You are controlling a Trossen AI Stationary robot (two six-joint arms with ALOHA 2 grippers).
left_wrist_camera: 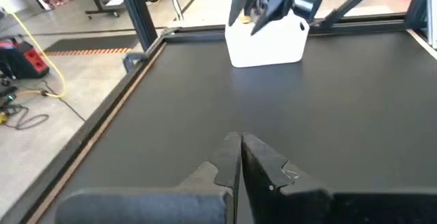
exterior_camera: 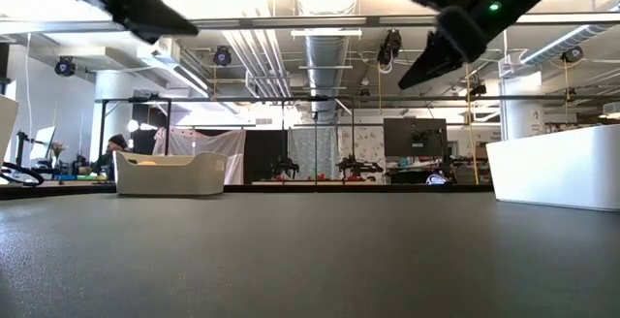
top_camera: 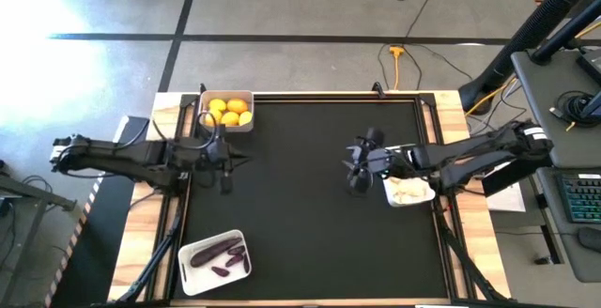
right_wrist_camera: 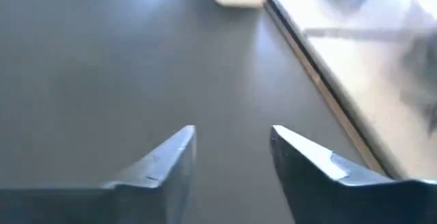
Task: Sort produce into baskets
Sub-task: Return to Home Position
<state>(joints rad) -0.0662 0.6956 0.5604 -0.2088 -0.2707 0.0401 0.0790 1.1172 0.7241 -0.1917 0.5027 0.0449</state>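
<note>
Three pale baskets stand on the black table. The far-left basket holds yellow citrus fruits. The near-left basket holds dark purple eggplants. The right basket holds white bulbs. My left gripper is shut and empty, above the table just near of the citrus basket; its fingers meet in the left wrist view. My right gripper is open and empty, raised above the table just left of the bulb basket; its fingers stand apart in the right wrist view.
The table's wooden rim and black frame rails run along both sides. The black mat between the baskets is bare. In the low view the citrus basket stands at the left and the bulb basket at the right.
</note>
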